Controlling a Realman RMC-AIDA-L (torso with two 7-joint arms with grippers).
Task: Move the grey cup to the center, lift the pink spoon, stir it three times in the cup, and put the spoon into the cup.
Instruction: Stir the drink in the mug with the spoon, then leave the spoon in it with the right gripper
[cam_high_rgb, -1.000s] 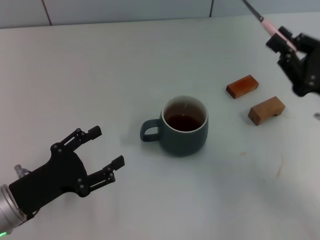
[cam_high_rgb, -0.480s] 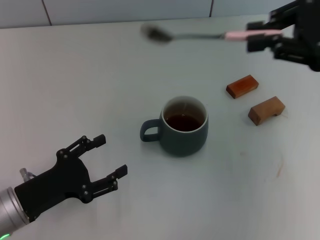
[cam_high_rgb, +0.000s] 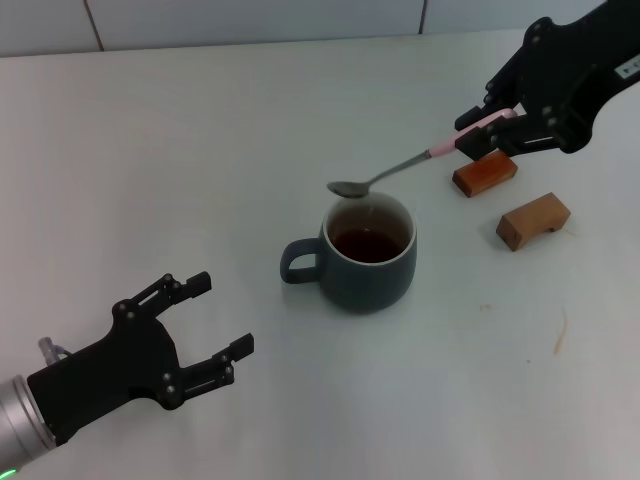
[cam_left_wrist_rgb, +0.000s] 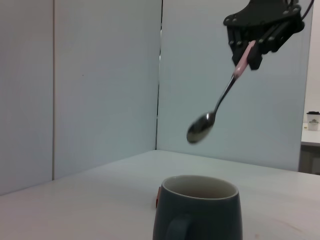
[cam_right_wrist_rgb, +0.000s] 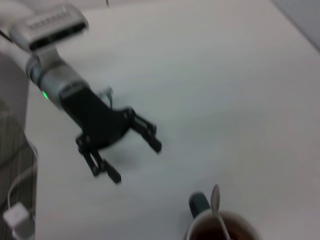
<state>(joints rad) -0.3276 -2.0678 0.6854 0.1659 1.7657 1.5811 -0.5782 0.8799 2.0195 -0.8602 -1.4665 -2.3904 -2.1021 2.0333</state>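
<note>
The grey cup (cam_high_rgb: 369, 254) stands mid-table with dark brown liquid inside, its handle toward my left; it also shows in the left wrist view (cam_left_wrist_rgb: 199, 209) and the right wrist view (cam_right_wrist_rgb: 222, 231). My right gripper (cam_high_rgb: 492, 128) is shut on the pale pink handle of the pink spoon (cam_high_rgb: 400, 168), at the far right above the table. The spoon slants down and its metal bowl hangs just above the cup's far rim, clear of the liquid (cam_left_wrist_rgb: 201, 128). My left gripper (cam_high_rgb: 215, 322) is open and empty near the front left, apart from the cup.
Two brown wooden blocks lie right of the cup, an orange-brown one (cam_high_rgb: 484, 172) and a lighter one (cam_high_rgb: 533, 220). A tiled wall edge runs along the table's far side.
My right gripper swung the spoon round from pointing up and away, then lowered it so its bowl now hangs over the cup's rim. The left arm sank slightly; the cup stayed put.
</note>
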